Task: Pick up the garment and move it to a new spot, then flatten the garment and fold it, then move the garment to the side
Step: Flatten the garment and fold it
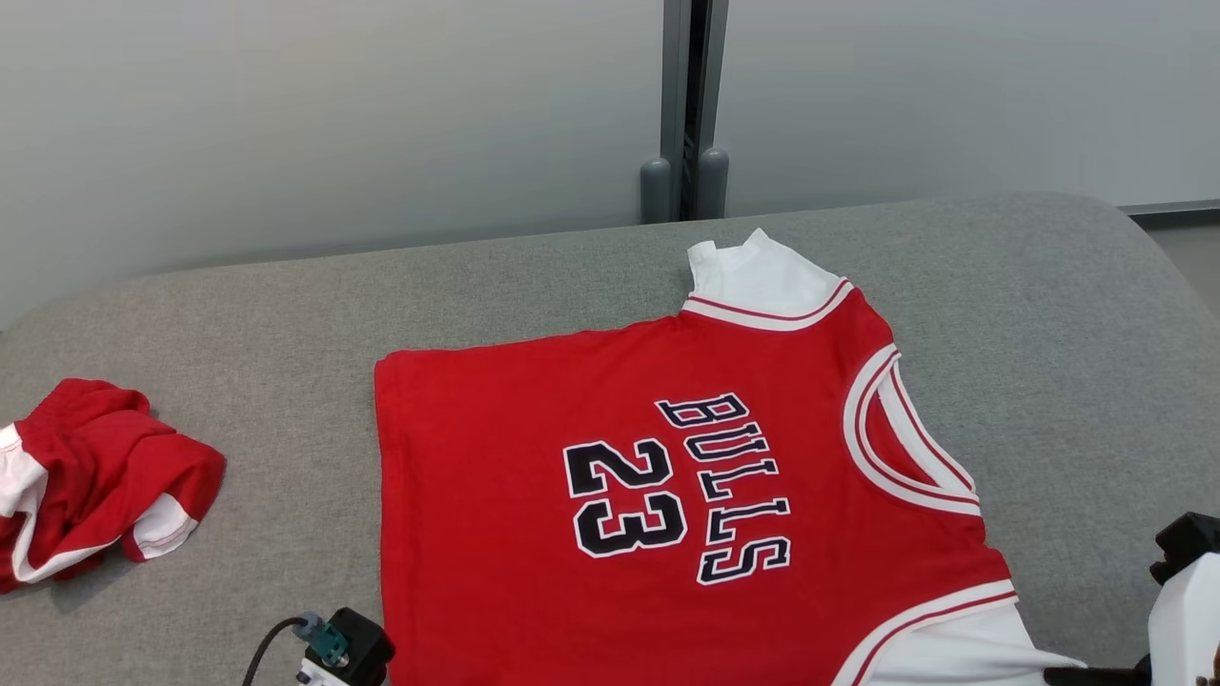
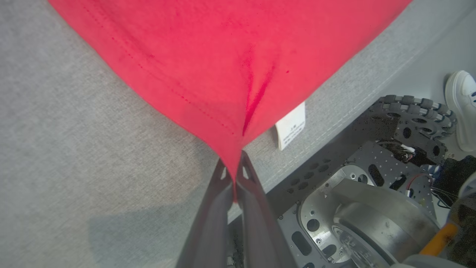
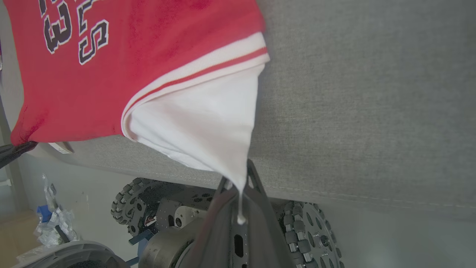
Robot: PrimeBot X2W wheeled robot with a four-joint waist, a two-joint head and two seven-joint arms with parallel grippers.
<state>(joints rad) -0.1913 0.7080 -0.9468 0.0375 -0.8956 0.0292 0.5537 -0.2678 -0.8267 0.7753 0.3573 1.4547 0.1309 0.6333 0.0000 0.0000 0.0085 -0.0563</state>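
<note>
jersey: we see the red "BULLS 23" jersey (image 1: 667,495) spread print-up on the grey fabric-covered table (image 1: 1067,314). Collar is toward our right, hem toward our left, lettering sideways.
near edge: it runs along the table's front edge, and both near corners are pulled to points past that edge.
left gripper: our left gripper (image 2: 233,167) is clamped on the red hem corner. The cloth is pinched between the two dark fingers (image 2: 212,223), with a crease fanning up from the pinch.
right gripper: our right gripper (image 3: 238,178) is clamped on the tip of the near white sleeve (image 3: 200,123). A sliver of white cloth pokes out below the pinch.
far white sleeve: the far white sleeve (image 1: 753,276) lies flat on the table at the far side.
care label: a white care label (image 2: 291,126) hangs at the hem, just beside the left pinch.
second garment: a crumpled red-and-white garment (image 1: 86,486) sits on the table at our left, well apart from the jersey.
base: our wheeled base (image 2: 372,201) shows below the table edge, with a roller wheel (image 2: 412,111) at its corner.
person: a white shoe (image 2: 461,108) is on the floor near that wheel.
background: there are pale wall panels behind the table, with a grey post (image 1: 688,105) between them.
clutter: crinkled plastic bags (image 3: 52,219) lie on the floor.
</note>
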